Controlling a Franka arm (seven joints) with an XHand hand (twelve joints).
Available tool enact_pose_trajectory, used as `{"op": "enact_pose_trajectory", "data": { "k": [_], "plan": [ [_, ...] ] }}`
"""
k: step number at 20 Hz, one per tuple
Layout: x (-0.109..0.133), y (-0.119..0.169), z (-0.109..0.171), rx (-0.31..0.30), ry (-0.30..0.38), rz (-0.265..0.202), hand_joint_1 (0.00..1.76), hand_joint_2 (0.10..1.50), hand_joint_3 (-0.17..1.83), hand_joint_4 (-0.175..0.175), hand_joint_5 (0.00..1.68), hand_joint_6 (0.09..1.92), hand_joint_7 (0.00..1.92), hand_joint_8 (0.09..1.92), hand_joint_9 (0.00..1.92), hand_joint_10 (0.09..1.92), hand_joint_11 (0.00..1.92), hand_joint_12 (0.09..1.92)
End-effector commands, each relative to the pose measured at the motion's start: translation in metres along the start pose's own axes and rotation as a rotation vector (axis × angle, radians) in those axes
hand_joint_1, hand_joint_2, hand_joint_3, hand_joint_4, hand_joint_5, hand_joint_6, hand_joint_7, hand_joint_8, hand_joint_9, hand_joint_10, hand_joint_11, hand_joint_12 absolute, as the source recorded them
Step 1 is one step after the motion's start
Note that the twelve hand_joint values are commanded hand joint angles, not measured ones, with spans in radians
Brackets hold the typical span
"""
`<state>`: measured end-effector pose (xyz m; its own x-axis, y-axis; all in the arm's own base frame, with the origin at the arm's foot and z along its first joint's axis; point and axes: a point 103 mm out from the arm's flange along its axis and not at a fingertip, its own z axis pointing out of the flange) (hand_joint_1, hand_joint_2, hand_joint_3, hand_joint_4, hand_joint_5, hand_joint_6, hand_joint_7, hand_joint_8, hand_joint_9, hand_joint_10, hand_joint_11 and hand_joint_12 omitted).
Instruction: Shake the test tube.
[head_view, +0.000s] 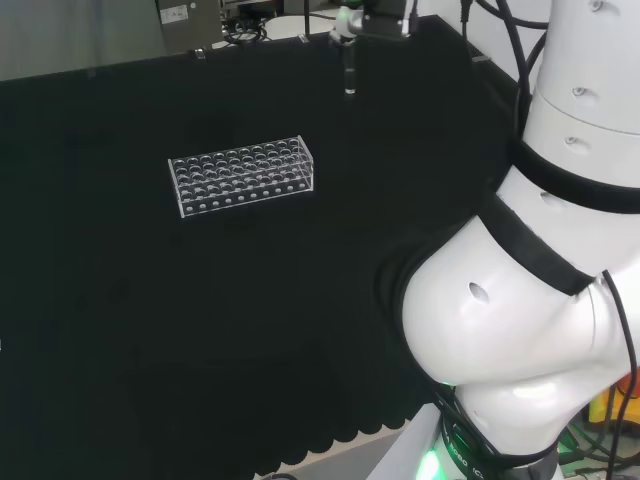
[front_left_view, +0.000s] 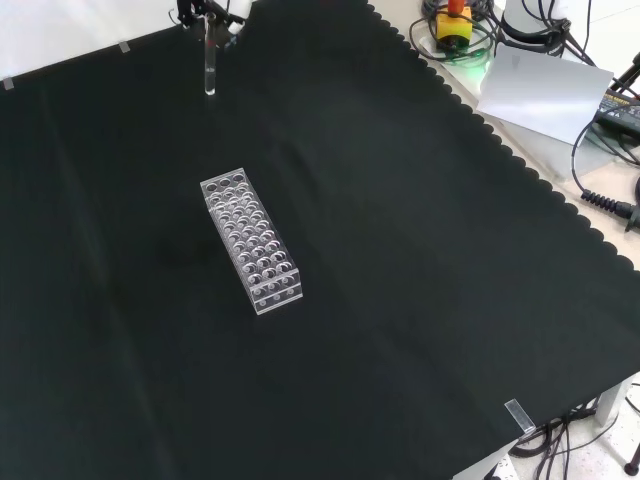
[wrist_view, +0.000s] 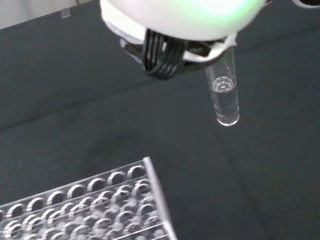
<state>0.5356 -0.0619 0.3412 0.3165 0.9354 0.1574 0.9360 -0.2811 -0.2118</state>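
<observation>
Presently, item one: robot hand (head_view: 372, 20), black and white, at the far edge of the bench in the head view and at the top left of the front view. Its fingers (wrist_view: 160, 55) are curled round the upper part of a test tube (wrist_view: 224, 95), which it grasps above the cloth.

Item two: test tube, clear glass, hanging roughly upright from the robot hand with its rounded end downward. The wrist view shows a little clear liquid in its lower part. In the front view the tube stands clear of the black cloth (front_left_view: 400, 300), up and to the left of the rack.

Item three: test tube rack (head_view: 242, 175), clear plastic, oblong, with rows of round holes. It rests flat on the cloth, well apart from the tube. In the head view it lies left of and nearer than the robot hand; in the front view it runs slantwise near the middle of the cloth. No tube is plainly seen in its holes.

Item four: bench (front_left_view: 560, 215), covered by black cloth with a scalloped edge.

Item five: white arm links (head_view: 520, 300), at the right of the head view.
</observation>
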Motion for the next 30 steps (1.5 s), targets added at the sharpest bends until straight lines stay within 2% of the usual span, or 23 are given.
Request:
{"op": "enact_pose_trajectory", "data": {
  "k": [1,5,9,12,14,17,20,30],
  "plan": [
    [0.071,-0.004,0.022,0.051,0.087,-0.084,1.23,0.67,0.59,-0.175,1.35,0.48,1.71,0.48,1.62,0.58,1.30,0.85],
    [0.122,-0.010,0.034,0.084,0.154,-0.145,1.23,0.67,0.59,-0.175,1.36,0.48,1.71,0.48,1.62,0.58,1.30,0.85],
    [0.168,-0.019,0.040,0.107,0.168,-0.230,1.23,0.67,0.59,-0.175,1.36,0.48,1.71,0.48,1.62,0.59,1.30,0.85],
    [0.188,-0.026,0.043,0.118,0.164,-0.274,1.23,0.67,0.59,-0.175,1.36,0.48,1.71,0.48,1.62,0.59,1.30,0.85],
    [0.192,-0.030,0.045,0.123,0.162,-0.284,1.23,0.67,0.59,-0.175,1.36,0.48,1.71,0.48,1.62,0.59,1.30,0.85],
    [0.184,-0.029,0.046,0.121,0.149,-0.270,1.23,0.67,0.59,-0.175,1.36,0.48,1.71,0.48,1.62,0.59,1.30,0.85],
    [0.164,-0.026,0.045,0.115,0.135,-0.240,1.23,0.67,0.59,-0.175,1.36,0.48,1.71,0.48,1.62,0.59,1.30,0.85],
    [0.052,-0.014,0.031,0.071,0.046,-0.058,1.23,0.67,0.59,-0.175,1.36,0.48,1.71,0.48,1.62,0.59,1.30,0.85]
  ]
}}
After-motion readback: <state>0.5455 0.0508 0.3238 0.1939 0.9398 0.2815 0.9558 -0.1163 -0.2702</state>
